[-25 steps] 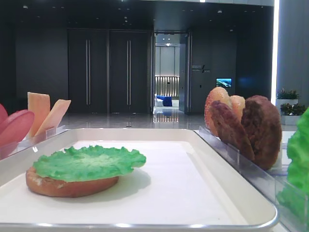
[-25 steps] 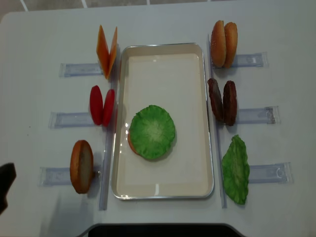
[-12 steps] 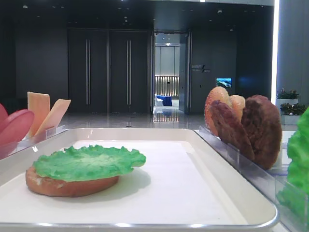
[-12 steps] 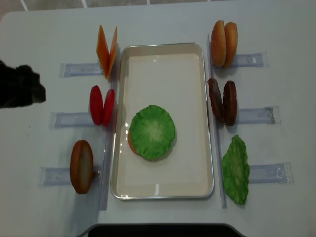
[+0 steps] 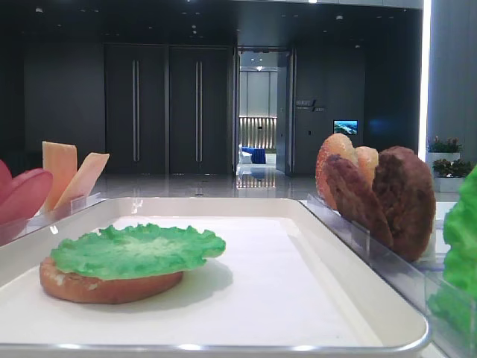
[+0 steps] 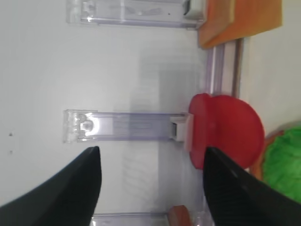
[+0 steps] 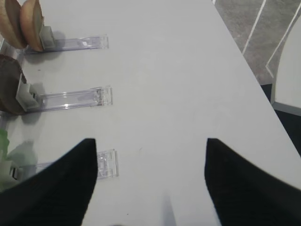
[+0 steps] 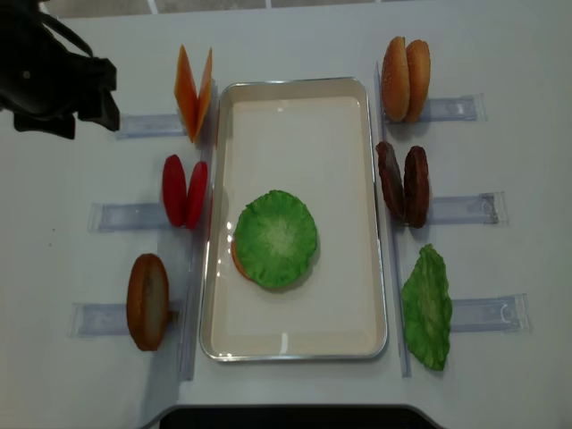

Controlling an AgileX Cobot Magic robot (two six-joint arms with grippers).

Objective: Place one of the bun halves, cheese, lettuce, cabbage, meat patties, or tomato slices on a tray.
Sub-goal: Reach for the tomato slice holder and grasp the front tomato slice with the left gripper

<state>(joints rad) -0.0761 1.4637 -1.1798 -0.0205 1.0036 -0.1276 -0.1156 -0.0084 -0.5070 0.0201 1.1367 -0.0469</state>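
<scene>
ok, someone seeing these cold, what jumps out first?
Probably the bright green lettuce lying on a bun half in the middle of the white tray. Next, the food standing on edge in clear holders either side: cheese and red tomato slices left of the tray, dark meat patties right. The black left hand hangs, open, beside the cheese.

Bright, even light from above; soft shadows beside food; glare on tray rim (image 8: 284,349) at 6 o'clock; left wrist view slightly blurred.
</scene>
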